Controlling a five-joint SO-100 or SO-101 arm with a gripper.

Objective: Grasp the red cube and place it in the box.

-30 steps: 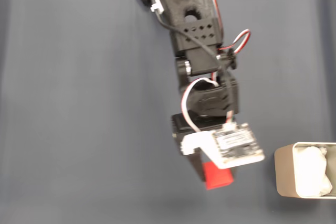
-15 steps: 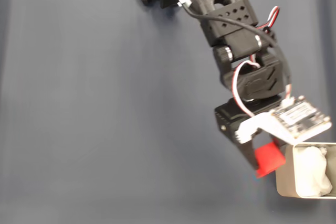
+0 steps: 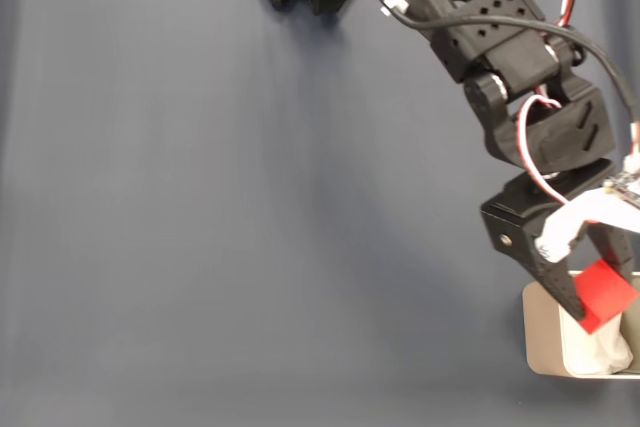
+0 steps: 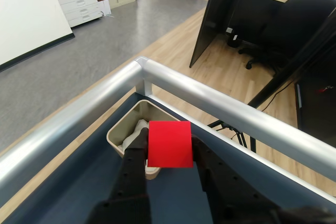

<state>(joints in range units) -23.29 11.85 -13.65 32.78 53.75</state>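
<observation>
Over the box [image 3: 540,339], gripped red cube [image 3: 606,295].

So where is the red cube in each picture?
Fixed view: the red cube is at the lower right, held in the tool, over the box near the right edge.
Wrist view: the red cube is in the middle, a bit below centre, pinched between the tool's dark fingers.
Shared landmark: the box, showing its white padding, right by the cube in both pictures.
</observation>
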